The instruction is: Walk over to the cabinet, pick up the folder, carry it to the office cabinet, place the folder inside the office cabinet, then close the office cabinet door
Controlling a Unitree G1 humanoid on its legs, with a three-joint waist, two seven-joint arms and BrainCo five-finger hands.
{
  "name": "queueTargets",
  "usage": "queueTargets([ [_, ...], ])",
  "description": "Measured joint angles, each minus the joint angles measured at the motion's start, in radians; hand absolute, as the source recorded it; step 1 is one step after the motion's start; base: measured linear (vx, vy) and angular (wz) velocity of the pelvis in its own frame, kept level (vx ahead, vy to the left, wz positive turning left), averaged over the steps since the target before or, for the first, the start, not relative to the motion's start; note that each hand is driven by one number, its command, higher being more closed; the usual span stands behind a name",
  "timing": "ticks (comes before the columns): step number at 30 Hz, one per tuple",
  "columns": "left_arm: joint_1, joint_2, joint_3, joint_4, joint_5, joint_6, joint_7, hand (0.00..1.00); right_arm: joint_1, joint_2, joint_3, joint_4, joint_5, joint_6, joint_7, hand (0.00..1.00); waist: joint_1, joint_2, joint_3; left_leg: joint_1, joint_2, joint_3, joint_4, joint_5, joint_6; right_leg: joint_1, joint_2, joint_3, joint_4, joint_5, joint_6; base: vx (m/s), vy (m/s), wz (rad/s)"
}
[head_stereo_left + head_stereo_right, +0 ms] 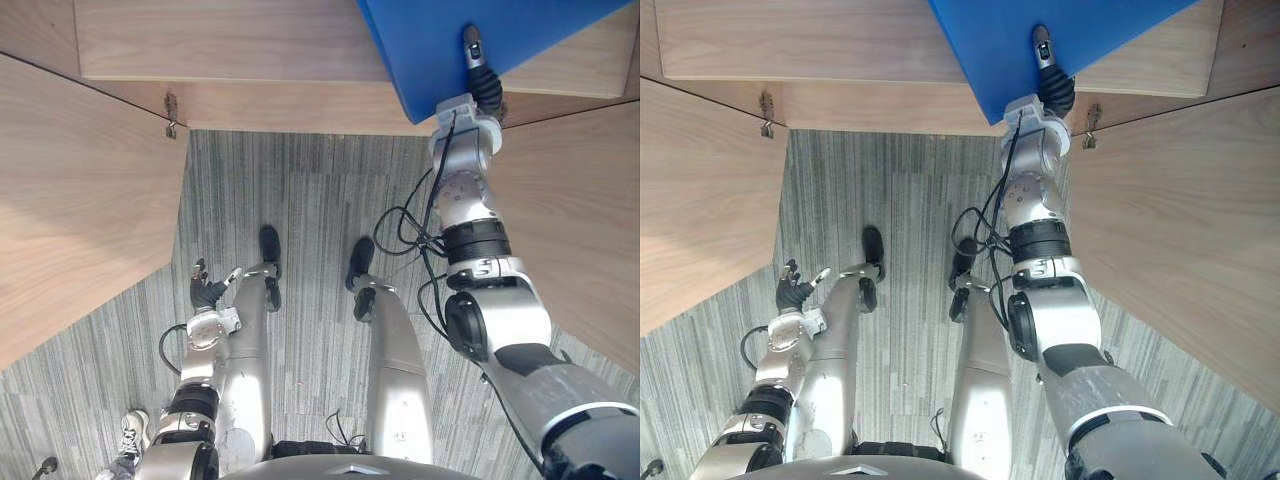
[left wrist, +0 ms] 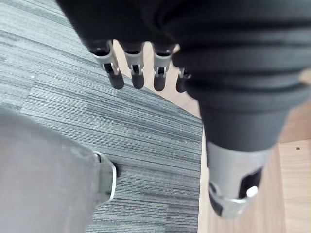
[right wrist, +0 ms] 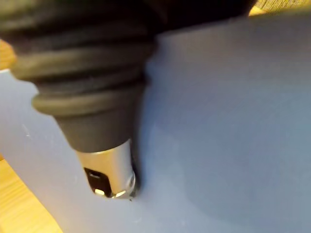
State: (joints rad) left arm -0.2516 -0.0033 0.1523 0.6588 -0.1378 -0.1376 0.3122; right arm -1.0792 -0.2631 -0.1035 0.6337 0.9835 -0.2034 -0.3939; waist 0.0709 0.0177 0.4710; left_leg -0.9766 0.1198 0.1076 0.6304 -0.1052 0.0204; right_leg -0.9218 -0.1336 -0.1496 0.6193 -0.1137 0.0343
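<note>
Nearest, by the robot's left leg, the left hand [image 1: 205,292] hangs low over the grey carpet [image 1: 310,200], its fingers [image 2: 115,73] straight, slightly apart and holding nothing. A person's light shoe [image 1: 132,428] stands on the carpet at the near left. Further out, 2 wooden doors stand swung open toward the robot: the left door [image 1: 80,200] and the right door [image 1: 580,220] wall in a lane of carpet that is narrow at the cabinet and widens toward the robot. A metal hinge [image 1: 171,110] sits where the left door meets the cabinet's front edge [image 1: 250,105]. Beyond that edge lies the wooden shelf [image 1: 220,40], its boards running open from the left door's side to the blue folder [image 1: 420,50]. The folder is at the right end of the opening, tilted, its near corner hanging out over the front edge. The right hand [image 1: 480,70] is clamped on that corner, thumb on the upper face, its other fingers hidden beneath, close beside the right door's hinged edge.
</note>
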Motion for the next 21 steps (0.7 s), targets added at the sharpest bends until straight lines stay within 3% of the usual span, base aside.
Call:
queueTargets([
  [2,-0.008,-0.004,0.000,0.022,-0.001,0.000,0.013,0.00,-0.012,0.000,-0.001,0.031,0.000,0.010,-0.015,1.00,-0.001,0.000,-0.010,0.002,-0.002,0.000,-0.013,0.008,-0.002,0.002,-0.001,-0.004,-0.007,0.005,-0.002,-0.02,-0.010,0.10],
  [3,-0.012,-0.004,0.000,0.031,-0.003,0.002,0.016,0.00,-0.024,0.002,0.000,0.049,0.000,0.012,-0.023,0.00,-0.001,0.001,-0.013,0.003,-0.004,0.001,-0.020,0.013,-0.002,0.002,-0.001,-0.004,-0.010,0.008,-0.003,-0.02,-0.013,0.05],
  [21,-0.044,-0.017,0.001,0.070,-0.016,0.013,0.051,0.00,-0.065,0.023,-0.023,0.064,-0.010,0.021,-0.058,0.00,-0.009,0.004,-0.015,0.020,-0.007,-0.001,-0.083,0.065,-0.005,0.008,0.000,-0.018,-0.041,0.035,-0.016,0.00,-0.009,0.02],
])
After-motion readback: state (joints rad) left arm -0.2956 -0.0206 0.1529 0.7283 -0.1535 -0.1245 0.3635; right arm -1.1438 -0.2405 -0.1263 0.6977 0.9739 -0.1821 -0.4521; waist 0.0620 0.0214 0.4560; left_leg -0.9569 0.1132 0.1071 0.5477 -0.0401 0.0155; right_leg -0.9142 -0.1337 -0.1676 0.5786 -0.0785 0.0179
